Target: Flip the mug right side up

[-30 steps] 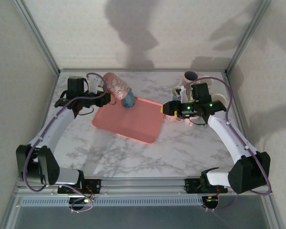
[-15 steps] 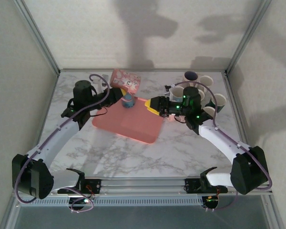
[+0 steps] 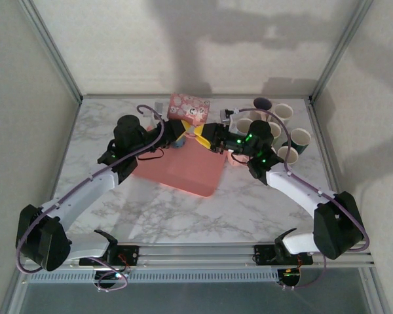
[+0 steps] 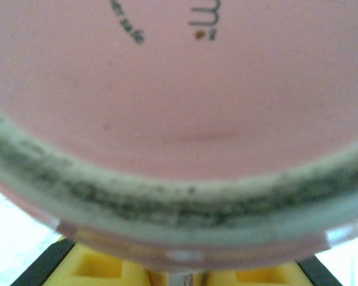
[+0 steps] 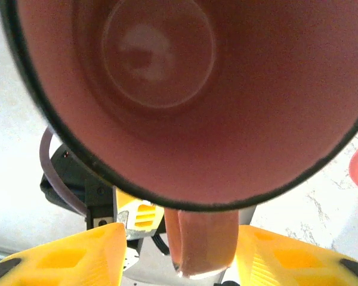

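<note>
With left gripper (image 3: pixel 175 129) closed on the mug (image 3: pixel 188 108), judging by the yellow fingers (image 4: pixel 107 271) pinching under its wall, holds it in the air above the far edge of the pink mat (image 3: pixel 183 173). Has right gripper (image 3: pixel 203 134) at the opposite side, fingers apart, straddling the handle (image 5: pixel 203 244) with a gap on one side, so not clamped. Presents the mug tipped onto its side: base toward the left wrist camera, open mouth toward the right one. Counts, as a judgement, as roughly halfway: off the surface and partly rotated, not yet upright, not yet set down. Leaves the rest of the turn, mouth upward, then a placement on the mat or the marble table (image 3: pixel 157 216), clear of the small blue thing (image 3: pixel 177 140) on the mat and the paper cups (image 3: pixel 300 137) near the right arm.
</note>
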Available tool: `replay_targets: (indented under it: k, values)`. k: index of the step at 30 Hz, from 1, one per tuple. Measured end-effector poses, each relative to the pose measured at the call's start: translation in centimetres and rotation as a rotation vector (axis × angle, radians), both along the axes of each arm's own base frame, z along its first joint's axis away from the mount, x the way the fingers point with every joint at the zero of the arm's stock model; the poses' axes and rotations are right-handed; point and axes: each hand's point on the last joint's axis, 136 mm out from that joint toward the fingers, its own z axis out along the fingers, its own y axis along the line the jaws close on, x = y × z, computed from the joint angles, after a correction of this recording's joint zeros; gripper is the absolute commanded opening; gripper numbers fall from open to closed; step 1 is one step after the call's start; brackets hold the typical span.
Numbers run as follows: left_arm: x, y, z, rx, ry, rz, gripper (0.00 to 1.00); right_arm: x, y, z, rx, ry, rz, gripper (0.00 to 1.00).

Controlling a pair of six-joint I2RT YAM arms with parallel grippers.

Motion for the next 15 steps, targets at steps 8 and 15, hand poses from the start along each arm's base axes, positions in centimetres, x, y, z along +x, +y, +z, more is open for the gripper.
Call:
replay_targets:
  k: [8,15]
  values:
    - [-0.3,-1.3,-0.3,-0.009,0.018,-0.005,0.0,0.6,-0.2,-0.4,0.011,0.038,-0.041,0.29]
    - [-0.3,-1.5,-0.3,-0.01,0.014,0.004,0.17,0.8,-0.5,-0.6,0.007,0.052,-0.07,0.03]
